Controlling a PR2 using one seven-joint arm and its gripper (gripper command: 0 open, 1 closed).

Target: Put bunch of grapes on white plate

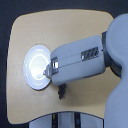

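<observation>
The white plate (34,66) lies on the wooden table (60,27), toward the exterior view's left. My arm reaches in from the exterior view's right and its bulky grey forearm covers the plate's right edge. A small dark shape (61,91), probably the bunch of grapes, pokes out just under the forearm, below and to the right of the plate. The gripper itself is hidden beneath the forearm, so its fingers do not show. I cannot tell whether the dark shape is held or rests on the table.
The round-cornered table has a dark floor around it. A white-and-grey part of the robot (65,120) sits at the table's near edge. The robot's grey shoulder (117,45) fills the exterior view's right side.
</observation>
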